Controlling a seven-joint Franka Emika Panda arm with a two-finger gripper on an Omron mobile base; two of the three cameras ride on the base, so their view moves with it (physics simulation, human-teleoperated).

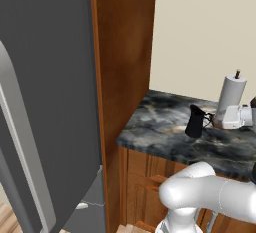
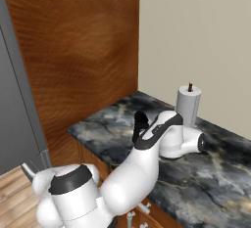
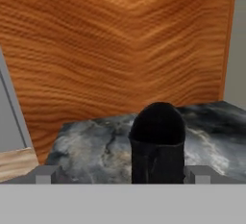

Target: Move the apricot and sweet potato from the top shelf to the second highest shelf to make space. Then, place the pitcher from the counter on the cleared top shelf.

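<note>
The pitcher (image 1: 195, 122) is a tall black jug standing upright on the dark marbled counter (image 1: 160, 127). My gripper (image 1: 213, 120) reaches in from the right at the jug's height and is open. In the hand view the pitcher (image 3: 157, 143) stands close, between the two spread fingertips (image 3: 46, 174) of the gripper (image 3: 122, 175), apart from both. From the right base view the pitcher (image 2: 140, 123) shows partly behind my forearm. The apricot, the sweet potato, the top shelf and the second highest shelf are hidden behind the open fridge door (image 1: 45, 102).
A white paper towel roll (image 1: 232, 96) stands on the counter just behind my hand. A tall reddish wooden panel (image 1: 122, 52) rises between fridge and counter. The fridge's long grey handle (image 1: 17, 142) is at the left. A cream wall backs the counter.
</note>
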